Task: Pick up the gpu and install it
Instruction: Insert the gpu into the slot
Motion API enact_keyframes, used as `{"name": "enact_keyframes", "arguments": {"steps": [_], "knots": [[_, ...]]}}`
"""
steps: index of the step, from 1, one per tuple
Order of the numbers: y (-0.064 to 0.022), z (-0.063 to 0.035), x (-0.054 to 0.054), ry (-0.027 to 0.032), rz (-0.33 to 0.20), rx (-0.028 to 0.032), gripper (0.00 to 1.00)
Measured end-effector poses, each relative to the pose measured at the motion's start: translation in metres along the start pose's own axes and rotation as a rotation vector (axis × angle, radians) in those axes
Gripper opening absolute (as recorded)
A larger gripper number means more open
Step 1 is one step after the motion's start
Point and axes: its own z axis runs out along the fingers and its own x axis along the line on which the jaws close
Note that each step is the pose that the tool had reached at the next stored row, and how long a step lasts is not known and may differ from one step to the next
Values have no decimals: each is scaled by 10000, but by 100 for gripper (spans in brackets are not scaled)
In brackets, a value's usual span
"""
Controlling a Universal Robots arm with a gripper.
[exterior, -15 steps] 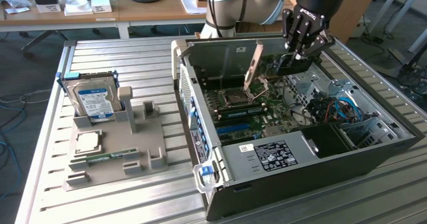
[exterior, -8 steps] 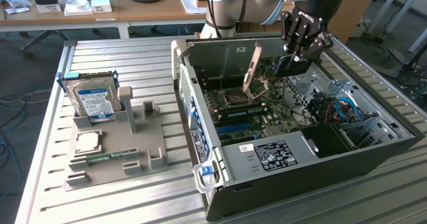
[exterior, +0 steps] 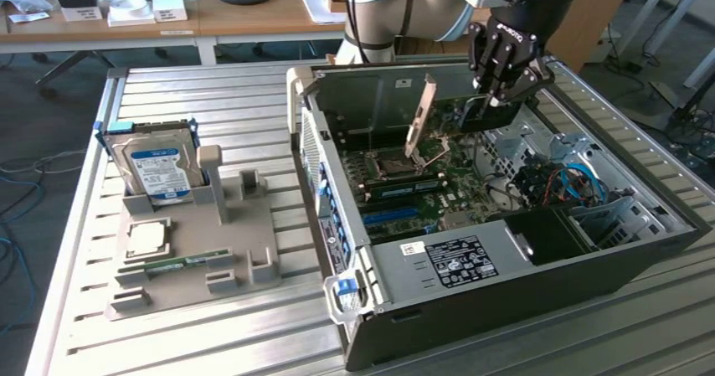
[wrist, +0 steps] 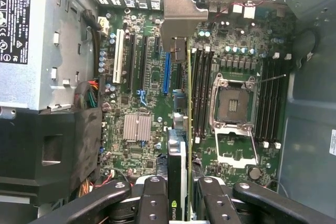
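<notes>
The gpu (exterior: 475, 115) hangs on edge above the motherboard inside the open computer case (exterior: 335, 183). Its silver end bracket (exterior: 423, 118) points toward the case's rear wall. My gripper (exterior: 500, 98) is shut on the card's other end, near the case's far corner. In the wrist view the gpu (wrist: 181, 145) runs edge-on away from my gripper (wrist: 181, 190), a black finger (wrist: 152, 203) pressed on each face and the bracket (wrist: 181, 19) at the far end. It hovers between the blue expansion slot (wrist: 167, 72) and the memory slots (wrist: 202, 93), not touching the board.
A grey parts holder (exterior: 240, 250) sits on the slatted metal table at the exterior view's left. It carries a blue-labelled hard drive (exterior: 156, 168), a small chip (exterior: 146, 239) and a narrow memory stick (exterior: 179, 264). The power supply (exterior: 453, 260) and cables (exterior: 570, 183) fill the case's near end.
</notes>
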Motion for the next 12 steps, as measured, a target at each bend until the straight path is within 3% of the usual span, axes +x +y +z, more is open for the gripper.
{"name": "enact_keyframes", "arguments": {"steps": [5,12], "knots": [[0,4,0,-4,1,2,27],[8,87,0,2,1,56,27]]}}
